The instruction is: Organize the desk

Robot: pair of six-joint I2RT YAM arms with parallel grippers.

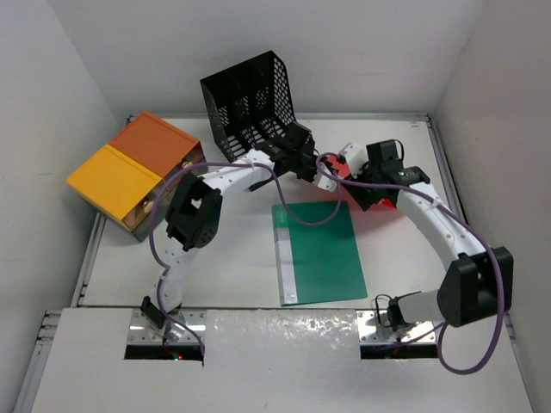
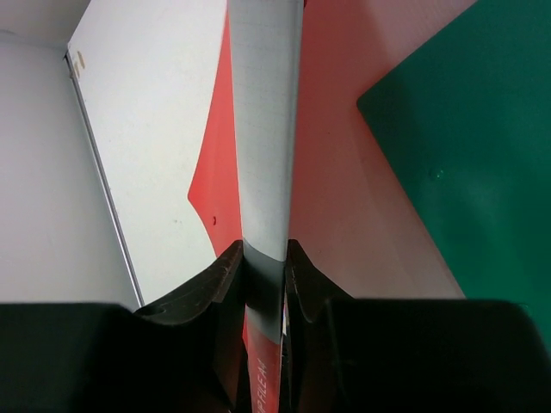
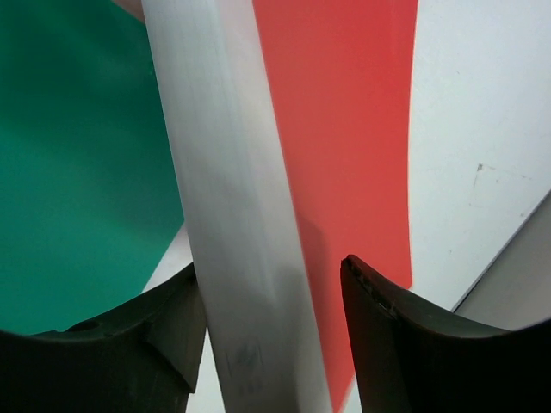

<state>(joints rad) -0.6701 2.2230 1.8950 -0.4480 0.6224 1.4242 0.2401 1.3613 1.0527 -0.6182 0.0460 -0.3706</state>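
The white desk (image 1: pixel 232 258) holds a green folder (image 1: pixel 318 251) lying flat in the middle. A red folder (image 1: pixel 380 205) with a white spine is lifted on edge behind it, mostly hidden by the arms. My left gripper (image 1: pixel 315 169) is shut on the spine (image 2: pixel 263 129) of the red folder (image 2: pixel 344 172). My right gripper (image 1: pixel 348 161) is open around the same spine (image 3: pixel 232 215). The spine touches the left finger (image 3: pixel 172 318) and stands apart from the right one. The red cover (image 3: pixel 344 129) hangs beyond it. The green folder also shows in the left wrist view (image 2: pixel 465 155) and in the right wrist view (image 3: pixel 69 155).
A black mesh file rack (image 1: pixel 250 101) stands at the back, just behind the left gripper. An orange-yellow drawer box (image 1: pixel 136 172) sits at the back left, overhanging the desk's edge. The desk's raised rim (image 2: pixel 99 172) runs along the far side.
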